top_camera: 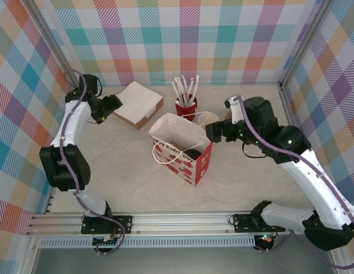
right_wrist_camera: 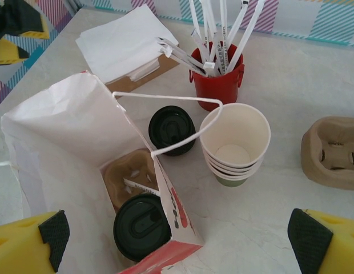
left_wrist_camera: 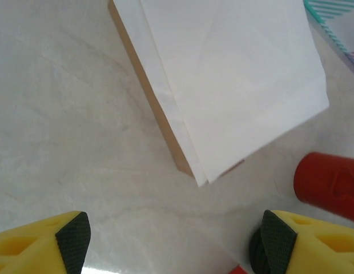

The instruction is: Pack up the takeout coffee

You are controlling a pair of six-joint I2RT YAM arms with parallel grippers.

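Observation:
A takeout coffee with a round black lid (right_wrist_camera: pixel 141 226) stands in a brown pulp carrier (right_wrist_camera: pixel 124 178) inside the open red-and-white paper bag (right_wrist_camera: pixel 63 131) (top_camera: pixel 180 151); its sides are hidden. A white stick lies in the carrier's other pocket. My right gripper (right_wrist_camera: pixel 180 233) (top_camera: pixel 214 132) hangs open just right of the bag, above it, with nothing between its fingers. Behind the bag are a loose black lid (right_wrist_camera: pixel 172 130) and a stack of empty white paper cups (right_wrist_camera: pixel 235 142) (top_camera: pixel 208 119). My left gripper (left_wrist_camera: pixel 174 237) (top_camera: pixel 112 104) is open over bare table beside the napkins.
White napkins (left_wrist_camera: pixel 234 74) (top_camera: pixel 137 101) lie on a flat brown box (left_wrist_camera: pixel 148 97) at the back left. A red cup of white sticks (right_wrist_camera: pixel 217 74) (top_camera: pixel 186 105) (left_wrist_camera: pixel 328 185) stands behind the bag. Another brown carrier (right_wrist_camera: pixel 334 151) sits at the right. Checked walls enclose the table.

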